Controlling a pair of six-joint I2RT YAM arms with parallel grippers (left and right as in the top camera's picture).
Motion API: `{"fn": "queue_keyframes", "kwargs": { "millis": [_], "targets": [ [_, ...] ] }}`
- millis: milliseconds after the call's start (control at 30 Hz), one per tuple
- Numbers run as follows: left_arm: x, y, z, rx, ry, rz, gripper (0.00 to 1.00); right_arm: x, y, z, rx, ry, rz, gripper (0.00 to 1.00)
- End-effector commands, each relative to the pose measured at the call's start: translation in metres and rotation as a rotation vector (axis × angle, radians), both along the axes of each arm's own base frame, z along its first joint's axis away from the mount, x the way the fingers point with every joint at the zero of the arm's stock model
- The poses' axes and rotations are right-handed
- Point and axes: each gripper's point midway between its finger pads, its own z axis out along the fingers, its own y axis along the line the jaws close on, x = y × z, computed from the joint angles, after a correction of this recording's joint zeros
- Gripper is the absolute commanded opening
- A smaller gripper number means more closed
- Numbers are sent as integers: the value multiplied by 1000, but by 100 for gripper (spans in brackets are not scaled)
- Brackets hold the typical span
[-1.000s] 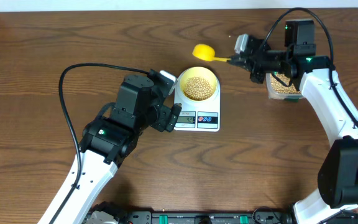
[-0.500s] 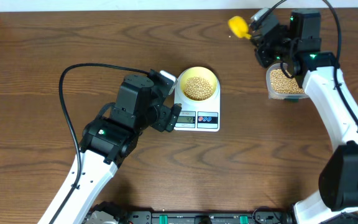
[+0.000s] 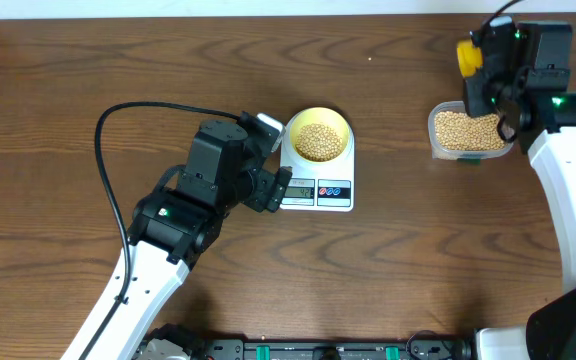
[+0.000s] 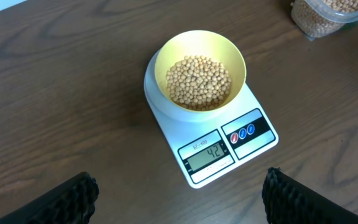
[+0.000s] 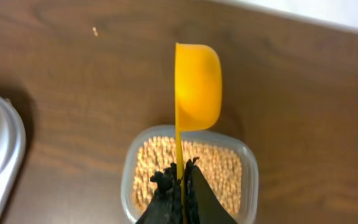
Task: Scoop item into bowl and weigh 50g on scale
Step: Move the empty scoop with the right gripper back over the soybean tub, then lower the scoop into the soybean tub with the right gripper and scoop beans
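At upper right, the scoop is pinched in the closed right gripper over the tub; the bowl could be overfilled by a heaped load. The left gripper is spread wide, empty.

Tan beans fill a pale-yellow bowl on a white scale; orange-yellow scoop; dark wood-grain counter.

Beans in yellow bowl atop white scale.

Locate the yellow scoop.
Overhead view, far right: the yellow scoop is held by its handle in the shut jaws of the right gripper, over the far edge of the clear tub.
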Motion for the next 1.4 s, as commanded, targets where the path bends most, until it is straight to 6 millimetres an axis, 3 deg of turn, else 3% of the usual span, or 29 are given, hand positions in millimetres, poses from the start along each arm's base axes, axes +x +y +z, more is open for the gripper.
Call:
{"fn": "queue_keyframes", "kwargs": {
  "millis": [0,467,767,1067,1167,1367],
  "targets": [
    [0,-1,-1,-3,5,-6,87,-10,-14,1,-24,34,-67,1],
    [0,-1,-1,-3,5,-6,86,-55,-21,-33,-37,264,-85,1],
    [0,-1,-1,-3,5,-6,87,-62,-33,-79,-55,389,-119,1],
    [0,-1,-1,-3,5,-6,86,-56,-34,-102,-55,434,-118,1],
    [0,-1,-1,-3,5,-6,87,-56,-32,-108,-42,452,-110,1],
    [0,-1,-1,-3,5,-6,87,-54,-6,-115,91,467,-37,1]
  ]
}}
